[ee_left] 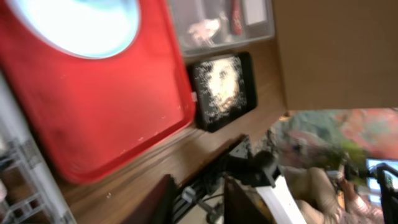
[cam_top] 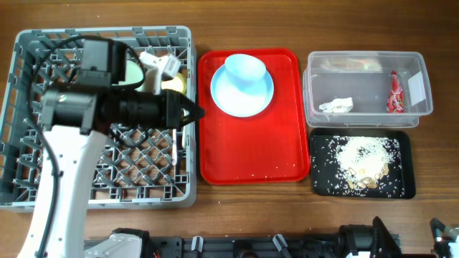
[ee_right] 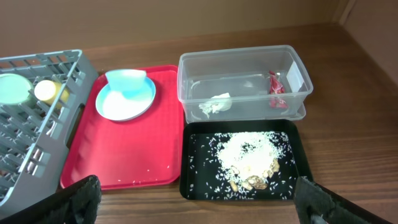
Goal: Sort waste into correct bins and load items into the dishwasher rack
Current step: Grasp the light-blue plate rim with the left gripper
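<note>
Large red tray [cam_top: 244, 143], brown wooden table [cam_top: 287, 208] underneath

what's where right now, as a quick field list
rack: dishwasher rack holds teal bowl, yellow cup
red tray: blue plate with second teal bowl on it
clear tub: white tissue, red wrapper
black tray: rice grains, brownish scraps
left pincer: over rack's right edge
right pincer: open, empty

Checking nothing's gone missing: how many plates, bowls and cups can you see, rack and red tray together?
Plates: 1
Bowls: 2
Cups: 1
Total: 4
</note>
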You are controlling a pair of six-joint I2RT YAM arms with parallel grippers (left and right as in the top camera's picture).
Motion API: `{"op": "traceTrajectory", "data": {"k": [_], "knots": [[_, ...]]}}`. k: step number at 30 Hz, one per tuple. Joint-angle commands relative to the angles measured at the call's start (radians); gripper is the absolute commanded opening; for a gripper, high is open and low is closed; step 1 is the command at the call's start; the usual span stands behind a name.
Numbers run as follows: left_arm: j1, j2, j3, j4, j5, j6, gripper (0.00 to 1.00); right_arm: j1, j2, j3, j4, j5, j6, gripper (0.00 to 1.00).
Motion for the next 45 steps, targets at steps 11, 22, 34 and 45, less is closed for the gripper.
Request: {"op": "traceTrajectory", "data": {"k": [11,22,34,45], "knots": [[-0.303,0.231,-0.038,0.661,-0.615,-0.326,0.73,0.003,-0.010,-0.003,0.003,-0.008,0.006,1.00],[-0.389,0.583,-0.038,1.021,-0.825,-0.272,0.60,0.003,-0.010,-0.003,0.003,-0.008,0.006,1.00],[-0.388,0.745,-0.037,1.024,-0.825,-0.272,0.59,0.003,-0.010,-0.003,0.003,-0.008,0.006,1.00],[-0.423,0.514,-0.036,0.919,-0.824,-0.272,0.58,0.003,-0.010,-0.003,0.003,-0.008,0.005,1.00]]}}
